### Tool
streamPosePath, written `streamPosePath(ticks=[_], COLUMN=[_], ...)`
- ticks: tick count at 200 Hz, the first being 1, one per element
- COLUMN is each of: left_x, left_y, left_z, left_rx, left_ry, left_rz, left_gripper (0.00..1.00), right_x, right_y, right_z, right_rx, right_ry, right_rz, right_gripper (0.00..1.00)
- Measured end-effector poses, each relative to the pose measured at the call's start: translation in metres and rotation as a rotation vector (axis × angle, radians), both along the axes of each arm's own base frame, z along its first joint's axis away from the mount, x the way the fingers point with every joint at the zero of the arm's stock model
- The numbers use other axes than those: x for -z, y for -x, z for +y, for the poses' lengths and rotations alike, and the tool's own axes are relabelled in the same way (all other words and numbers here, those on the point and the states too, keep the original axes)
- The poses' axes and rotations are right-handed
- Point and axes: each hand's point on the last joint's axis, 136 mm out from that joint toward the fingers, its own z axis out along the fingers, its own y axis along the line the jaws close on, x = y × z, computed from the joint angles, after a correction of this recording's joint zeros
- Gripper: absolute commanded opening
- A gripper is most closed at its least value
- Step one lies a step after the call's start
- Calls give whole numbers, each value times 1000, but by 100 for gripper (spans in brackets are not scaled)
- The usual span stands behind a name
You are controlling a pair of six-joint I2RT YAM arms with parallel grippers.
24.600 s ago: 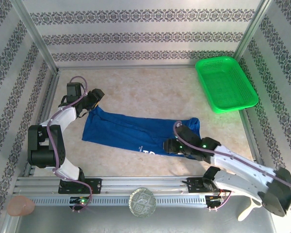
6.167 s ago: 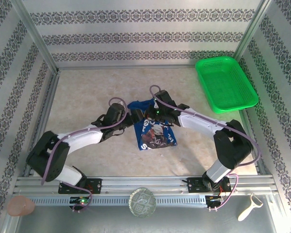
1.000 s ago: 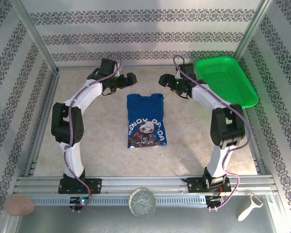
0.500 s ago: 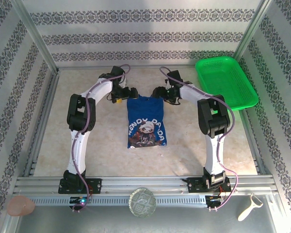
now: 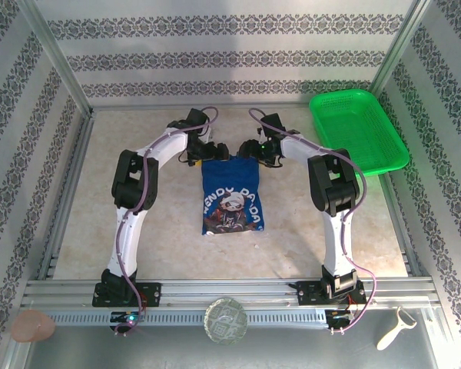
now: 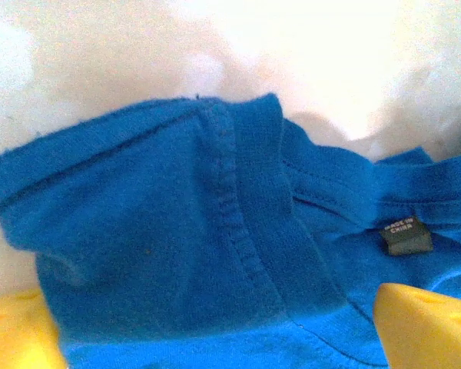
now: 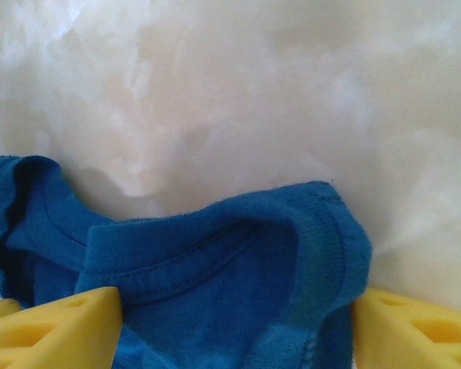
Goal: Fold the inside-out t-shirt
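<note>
The royal-blue t-shirt (image 5: 230,196) lies in the middle of the table as a narrow rectangle, its printed cartoon and white lettering facing up. My left gripper (image 5: 213,154) is at its far left corner and my right gripper (image 5: 251,151) at its far right corner. In the left wrist view the yellow fingers (image 6: 426,323) stand wide apart, the left gripper (image 6: 223,338) open over the t-shirt's (image 6: 154,231) collar seam and black label. In the right wrist view the right gripper (image 7: 234,323) is also open, with a raised fold of the t-shirt (image 7: 215,269) between its fingers (image 7: 58,327).
A green mesh basket (image 5: 357,131) stands at the far right corner. Metal frame posts and patterned walls close in the table on three sides. A peeler (image 5: 392,329) and a pink lump (image 5: 32,327) lie beyond the near rail.
Both grippers came down on the t-shirt's far edge, which now looks slightly bunched and pulled in.
</note>
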Motion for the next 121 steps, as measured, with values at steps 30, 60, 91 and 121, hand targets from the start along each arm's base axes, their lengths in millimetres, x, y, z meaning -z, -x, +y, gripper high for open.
streamPosePath(ticks=[30, 60, 91, 121], left_x=[1, 2, -3, -7], left_y=[1, 1, 3, 18], left_z=[3, 5, 2, 3], left_rx=[-37, -78, -97, -114], left_ry=[31, 82, 122, 84], left_rz=[-24, -41, -74, -91], left_gripper=[79, 68, 90, 98], right_x=[-2, 2, 0, -1], right_y=[7, 14, 16, 19], right_z=[22, 30, 33, 30], right_rx=[-46, -51, -58, -55], right_ry=[-58, -93, -127, -123], right_rz=[4, 19, 10, -12], right_gripper=[58, 57, 73, 76])
